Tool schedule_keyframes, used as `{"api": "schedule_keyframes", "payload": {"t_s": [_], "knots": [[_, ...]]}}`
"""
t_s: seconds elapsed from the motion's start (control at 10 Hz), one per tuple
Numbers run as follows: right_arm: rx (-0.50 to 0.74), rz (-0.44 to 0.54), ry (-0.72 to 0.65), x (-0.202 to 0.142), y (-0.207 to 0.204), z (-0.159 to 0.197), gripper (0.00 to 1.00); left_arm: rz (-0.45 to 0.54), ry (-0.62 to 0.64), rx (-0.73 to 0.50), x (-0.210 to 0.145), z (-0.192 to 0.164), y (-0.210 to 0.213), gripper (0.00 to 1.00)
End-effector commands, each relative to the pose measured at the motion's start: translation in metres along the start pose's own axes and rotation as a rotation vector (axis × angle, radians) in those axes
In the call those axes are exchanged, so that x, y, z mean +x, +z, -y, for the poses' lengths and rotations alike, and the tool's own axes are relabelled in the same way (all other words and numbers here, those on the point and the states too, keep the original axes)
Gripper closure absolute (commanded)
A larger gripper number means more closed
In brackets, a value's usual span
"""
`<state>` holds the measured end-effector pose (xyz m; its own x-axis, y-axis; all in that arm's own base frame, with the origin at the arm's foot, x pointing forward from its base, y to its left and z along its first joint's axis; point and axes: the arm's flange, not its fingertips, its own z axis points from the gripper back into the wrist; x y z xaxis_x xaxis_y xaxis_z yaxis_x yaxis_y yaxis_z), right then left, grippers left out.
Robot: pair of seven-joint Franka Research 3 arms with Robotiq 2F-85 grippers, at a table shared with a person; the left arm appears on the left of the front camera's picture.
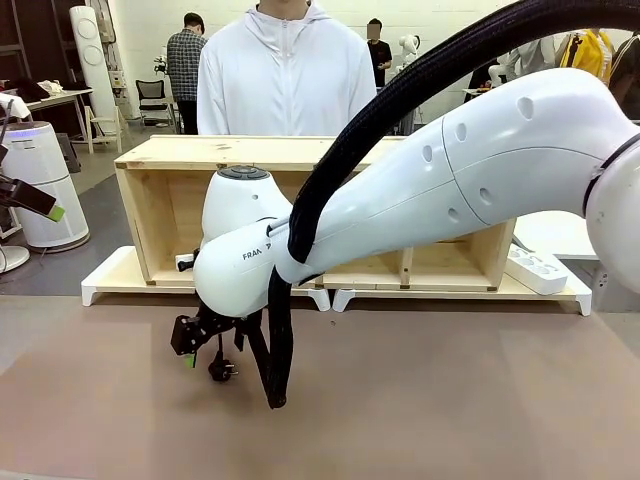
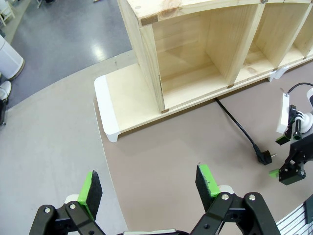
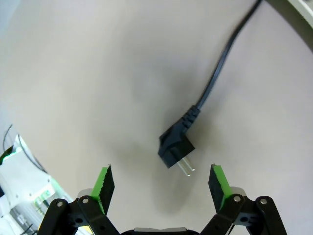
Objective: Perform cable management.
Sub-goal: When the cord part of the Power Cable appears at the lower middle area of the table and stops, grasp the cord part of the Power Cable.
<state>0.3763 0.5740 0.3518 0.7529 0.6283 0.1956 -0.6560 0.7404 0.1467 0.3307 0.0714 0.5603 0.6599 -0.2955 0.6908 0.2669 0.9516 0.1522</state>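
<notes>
Roughly: left gripper [image 2: 148,185] at bottom left, green pads spread wide, empty. Pale wooden shelf [image 2: 146,58] up top on a white tray [image 2: 105,105]. Thin glossy black cable [image 2: 239,125] comes from under it, far end hidden. Its angled plug [image 3: 175,149] lies on the matte brown table [image 3: 73,73], just ahead of the right gripper [image 3: 161,177], pads wide, apart from it. In the front view the right arm [image 1: 450,190] blocks most of the shelf.

Thin glossy black cable [image 3: 215,83] flat on brown tabletop, plug end free.
</notes>
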Motion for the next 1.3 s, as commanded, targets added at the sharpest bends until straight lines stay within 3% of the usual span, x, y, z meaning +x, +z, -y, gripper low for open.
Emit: {"api": "schedule_keyframes", "payload": {"t_s": [0.0,0.7,1.2], "knots": [[-0.085,-0.017,-0.081,0.002,-0.012,-0.017,0.0,-0.005,0.006,-0.001,-0.001,-0.001,0.0,0.0],[-0.26,-0.067,-0.198,0.029,-0.036,-0.032,0.0,-0.005,0.006,-0.001,-0.001,-0.001,0.0,0.0],[-0.268,-0.061,-0.234,0.045,-0.052,-0.021,0.0,-0.005,0.006,-0.001,-0.001,-0.001,0.0,0.0]]}}
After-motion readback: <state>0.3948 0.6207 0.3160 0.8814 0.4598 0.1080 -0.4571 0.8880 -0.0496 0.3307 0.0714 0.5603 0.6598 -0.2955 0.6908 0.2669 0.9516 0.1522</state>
